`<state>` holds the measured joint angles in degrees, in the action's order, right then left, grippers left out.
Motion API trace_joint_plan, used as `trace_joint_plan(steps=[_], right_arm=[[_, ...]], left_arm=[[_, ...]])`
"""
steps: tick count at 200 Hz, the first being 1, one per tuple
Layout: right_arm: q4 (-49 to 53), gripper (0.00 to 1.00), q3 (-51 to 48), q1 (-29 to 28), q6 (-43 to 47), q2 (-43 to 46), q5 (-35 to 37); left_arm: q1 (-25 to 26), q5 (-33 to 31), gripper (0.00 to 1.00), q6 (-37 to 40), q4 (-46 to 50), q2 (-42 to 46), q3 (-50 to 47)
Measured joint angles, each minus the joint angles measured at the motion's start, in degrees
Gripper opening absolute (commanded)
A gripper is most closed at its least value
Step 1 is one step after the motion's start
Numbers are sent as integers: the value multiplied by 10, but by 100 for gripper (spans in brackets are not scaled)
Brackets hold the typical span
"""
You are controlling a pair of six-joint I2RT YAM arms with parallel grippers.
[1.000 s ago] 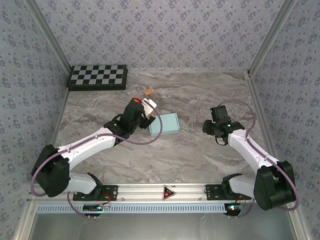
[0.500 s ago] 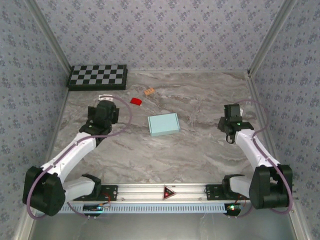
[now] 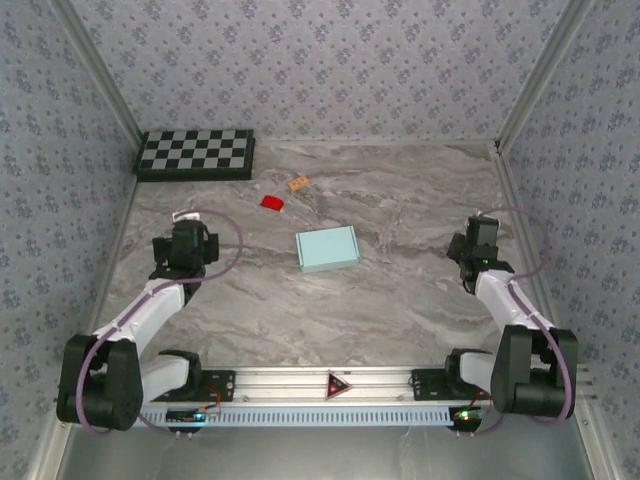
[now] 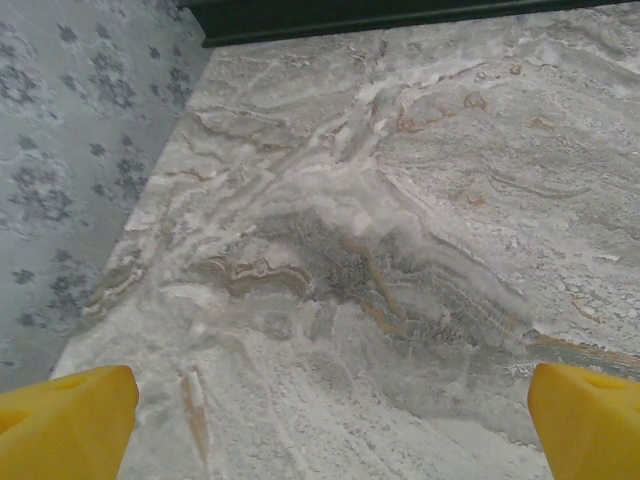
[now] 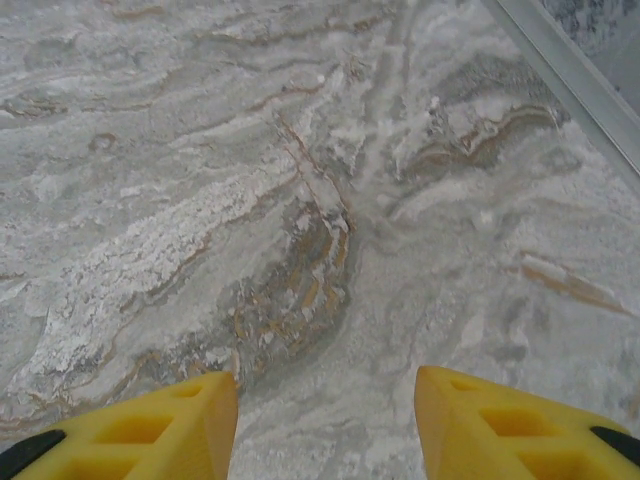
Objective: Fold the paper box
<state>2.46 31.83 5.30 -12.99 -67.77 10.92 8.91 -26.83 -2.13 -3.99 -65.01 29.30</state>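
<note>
**Both grippers empty, box lying closed mid-table**

The left gripper has its jaws as wide as they go. Its yellow fingertips sit at the far corners of the wrist view, with only bare marble between them. The right gripper is also parted, though less widely, and its gap holds nothing but tabletop. Neither one grips or touches anything.

The paper box lies flat near the middle of the table, slightly askew. It sits well apart from both grippers and roughly between them. From above it reads as a closed pale-blue rectangle with no flaps sticking out, so the folding looks finished or nearly so. That would explain why the arms stand off to either side with open jaws, one near the left wall and the other near the right rail. Whether every tab is tucked in cannot be told from this height.

A small red block and a tan block lie beyond the box on its far left side, near it but not touching. The checkerboard sits in the far left corner against the wall. None of these lies between a gripper and the box, so either arm has a clear path back to it across open marble.
</note>
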Motion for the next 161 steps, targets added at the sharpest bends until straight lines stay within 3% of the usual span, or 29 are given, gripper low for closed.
trace_joint_plan(steps=[73, 125, 161], right_arm=[[-214, 55, -77, 1, 75, -26, -84], [-345, 56, -106, 1, 107, -63, -138], [-405, 56, -117, -2, 126, -89, -156]], left_arm=[[-53, 170, 100, 47, -236, -76, -81], [-84, 273, 100, 52, -323, -152, -77], [-96, 308, 99, 48, -370, -192, -76]])
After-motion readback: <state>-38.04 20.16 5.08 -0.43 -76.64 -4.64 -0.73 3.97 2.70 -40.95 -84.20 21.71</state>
